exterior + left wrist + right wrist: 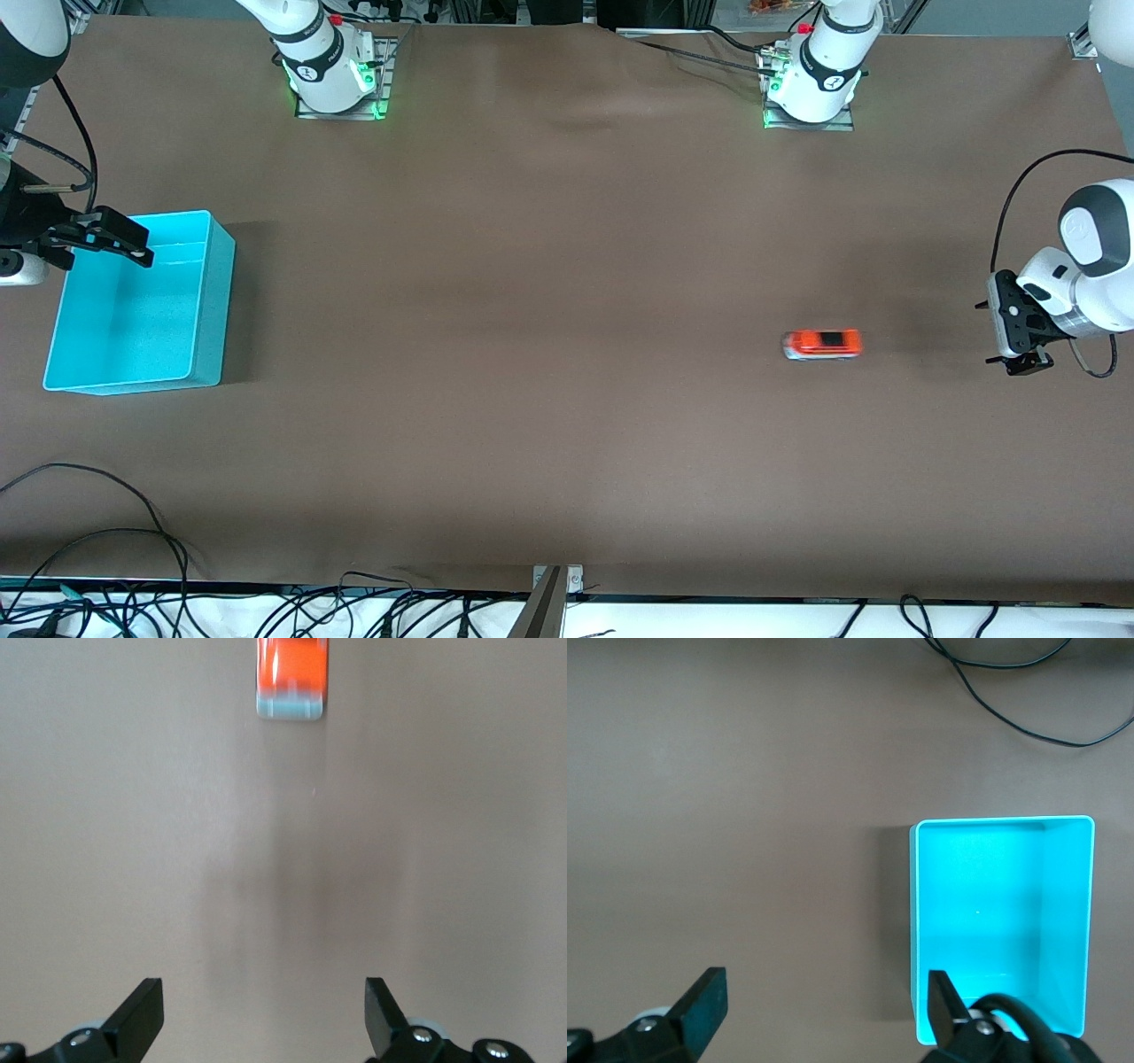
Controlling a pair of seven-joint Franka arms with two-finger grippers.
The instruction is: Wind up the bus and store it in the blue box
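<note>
The small orange bus (821,344) stands on the brown table toward the left arm's end, its length along the table. In the left wrist view the bus (292,678) lies straight ahead of the open fingers, well apart from them. My left gripper (990,333) is open and empty, raised well over the table beside the bus at the table's end; it also shows in its own view (264,1010). The blue box (142,301) stands empty at the right arm's end. My right gripper (142,248) is open and empty over the box's farther edge. In the right wrist view one finger overlaps the box (1001,921).
The two arm bases (332,71) (811,84) stand along the table's farther edge. Black cables (106,532) lie at the nearer edge by the right arm's end, and one shows in the right wrist view (1010,673). Bare brown table lies between bus and box.
</note>
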